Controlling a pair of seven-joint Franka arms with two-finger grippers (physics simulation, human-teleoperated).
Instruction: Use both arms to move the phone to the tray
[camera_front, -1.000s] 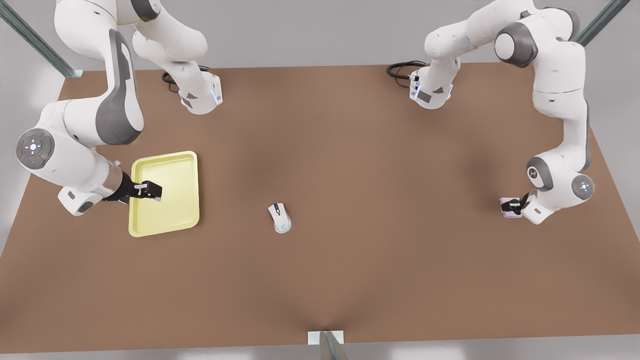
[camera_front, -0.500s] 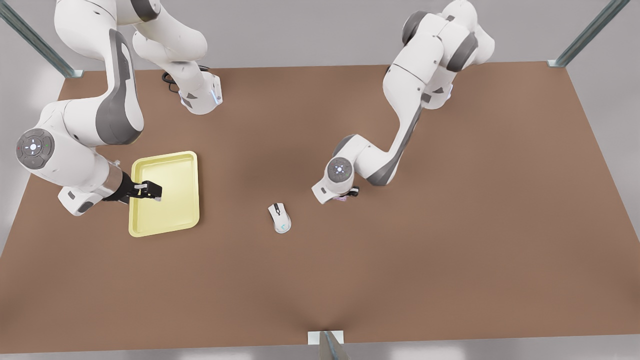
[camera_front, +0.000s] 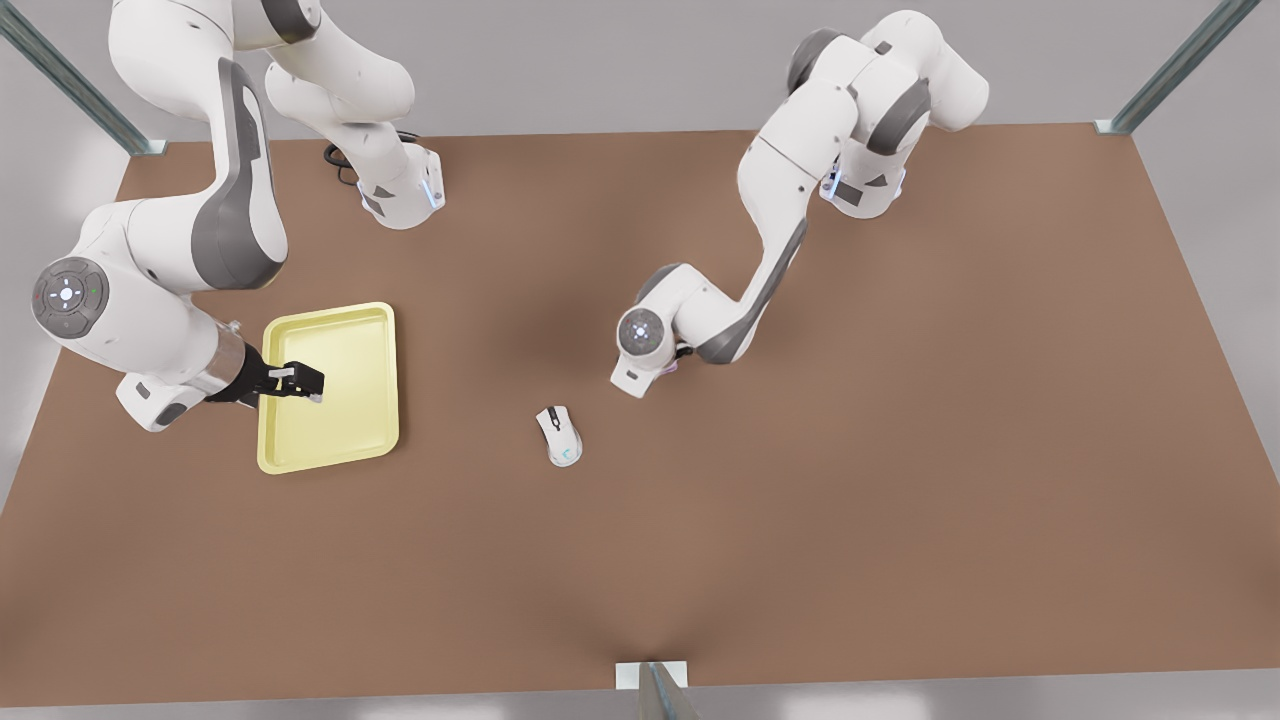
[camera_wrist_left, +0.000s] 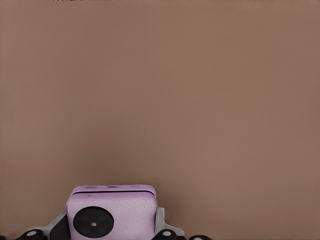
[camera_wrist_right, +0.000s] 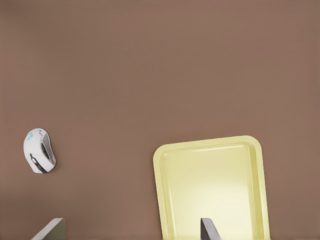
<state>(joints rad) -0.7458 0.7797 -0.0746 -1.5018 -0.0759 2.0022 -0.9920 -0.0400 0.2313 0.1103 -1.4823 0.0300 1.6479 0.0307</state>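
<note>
The phone (camera_wrist_left: 111, 214) is pinched by the left hand (camera_front: 680, 362) above the tabletop (camera_front: 800, 480), near the white mouse (camera_front: 559, 435). The right hand (camera_front: 300, 382) is held spread over the tray (camera_front: 345, 440).

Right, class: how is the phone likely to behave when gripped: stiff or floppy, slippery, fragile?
Probably stiff: the phone looks boxy and unbent in the shut left pincer above the table. Its grained skin likely resists slipping. The black camera disc may scratch. The open right pincer waits over the tray.
</note>
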